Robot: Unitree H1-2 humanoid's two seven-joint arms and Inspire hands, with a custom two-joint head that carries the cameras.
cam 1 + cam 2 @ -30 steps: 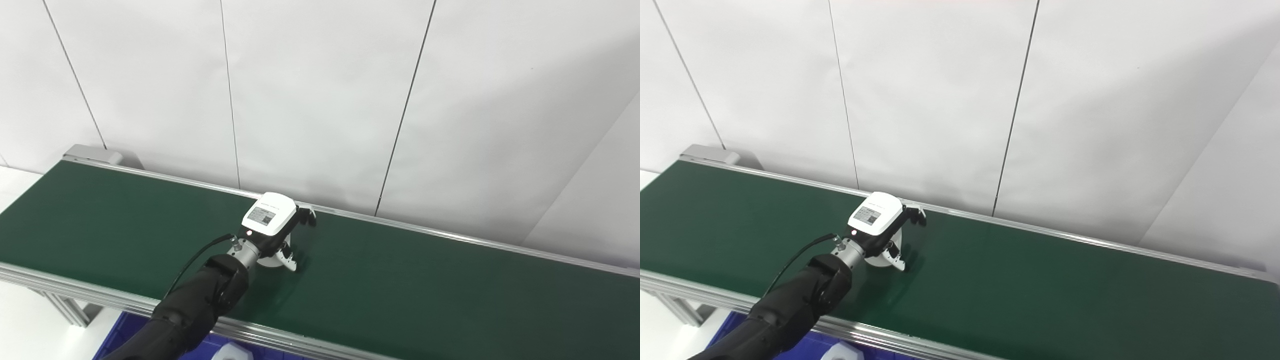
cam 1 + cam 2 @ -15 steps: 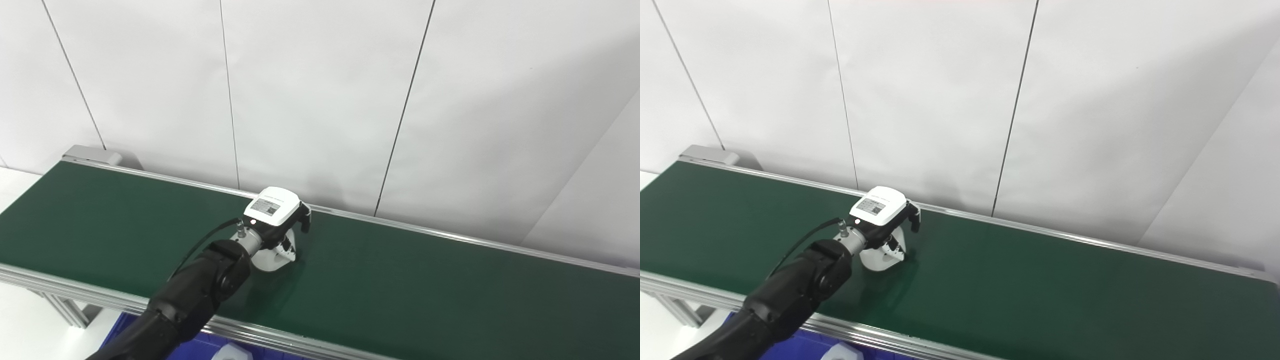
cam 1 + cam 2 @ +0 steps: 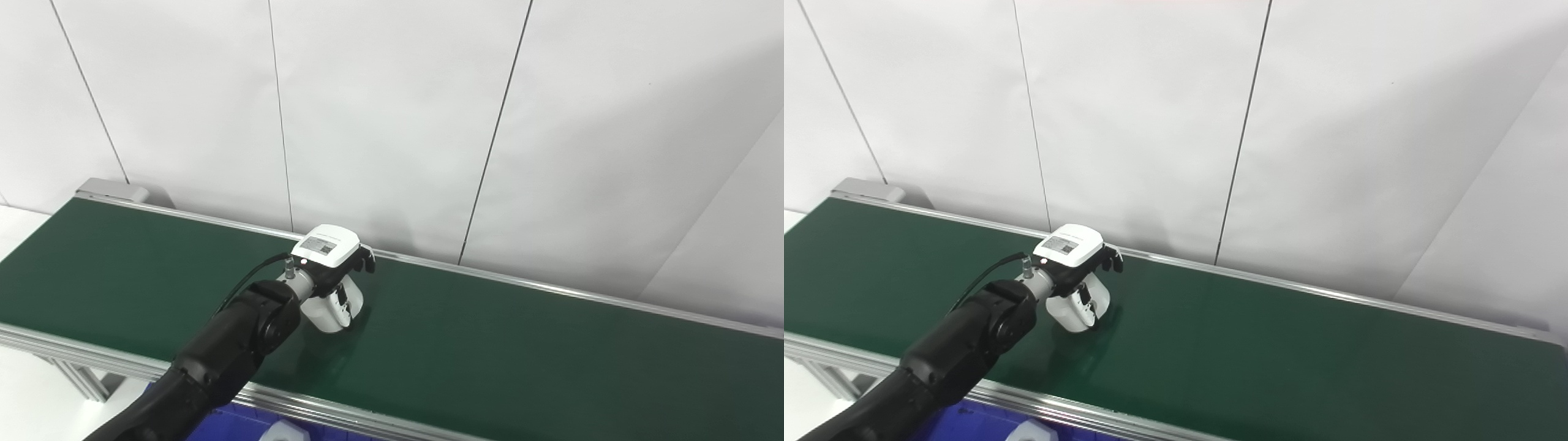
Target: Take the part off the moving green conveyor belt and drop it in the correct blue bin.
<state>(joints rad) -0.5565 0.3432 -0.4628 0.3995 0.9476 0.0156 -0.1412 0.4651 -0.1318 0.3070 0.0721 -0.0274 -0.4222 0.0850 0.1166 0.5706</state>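
Note:
A white round part (image 3: pixel 331 309) sits on the green conveyor belt (image 3: pixel 520 361), left of the middle, and looks tipped up on its edge. My left hand (image 3: pixel 334 260), with a white back cover, is over it and its dark fingers (image 3: pixel 366 263) and thumb curl around the part. The same grasp shows in the right eye view, with the hand (image 3: pixel 1077 256) on the part (image 3: pixel 1072 312). Whether the part is off the belt I cannot tell. My right hand is not in view.
A blue bin (image 3: pixel 245 422) lies under the near rail (image 3: pixel 367 422) at the bottom edge, with a white object (image 3: pixel 285 433) in it. A white panelled wall stands close behind the belt. The belt's left end has a grey cover (image 3: pixel 113 188).
My left hand has moved a little left and back and its fingers have closed round the white part. The part has gone from lying flat to tipped up.

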